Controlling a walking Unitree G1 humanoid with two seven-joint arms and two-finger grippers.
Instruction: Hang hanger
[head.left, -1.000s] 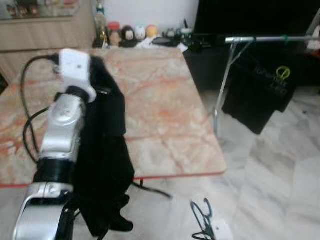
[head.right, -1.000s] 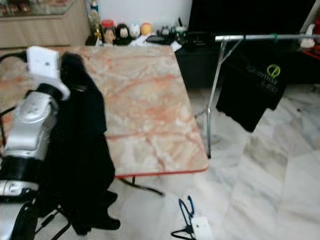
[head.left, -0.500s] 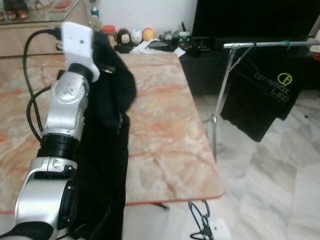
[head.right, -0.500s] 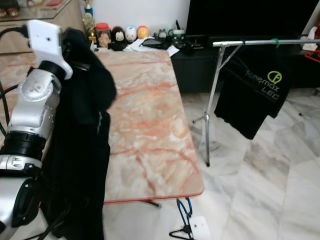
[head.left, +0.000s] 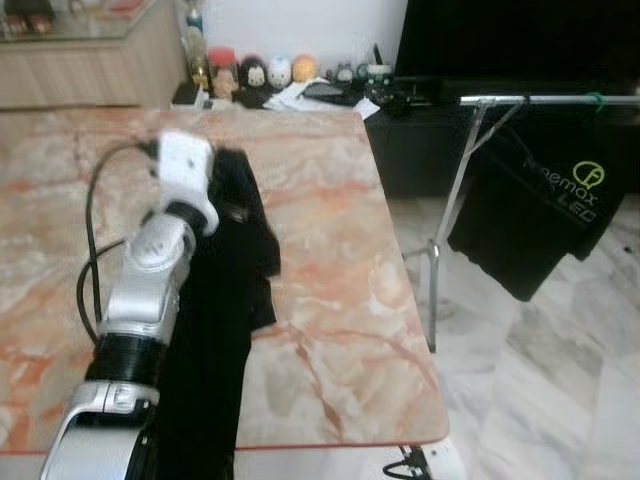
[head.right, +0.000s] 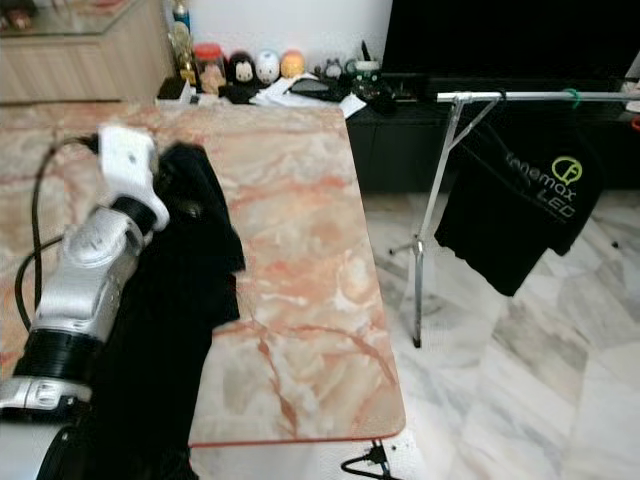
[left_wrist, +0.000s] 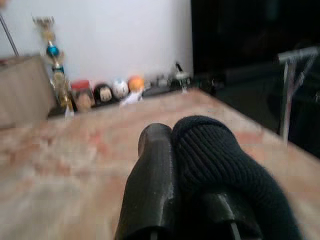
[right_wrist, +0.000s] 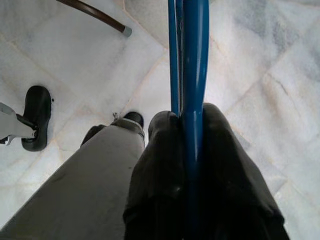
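At centre-left our left gripper (left_wrist: 172, 165) is raised over the marble table (head.left: 340, 250), pinching a black garment (head.left: 225, 330); our right gripper (right_wrist: 192, 150) clamps a blue hanger (right_wrist: 192, 60).

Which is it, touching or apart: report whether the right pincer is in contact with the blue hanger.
Touching. The right wrist view shows the right pincer with its black fingers closed on the blue hanger, whose bars run out from between them.

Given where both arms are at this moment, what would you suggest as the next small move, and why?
Probably lower the black garment onto the marble table: the left pincer holds the black garment over the marble table, and the right pincer grips the blue hanger.
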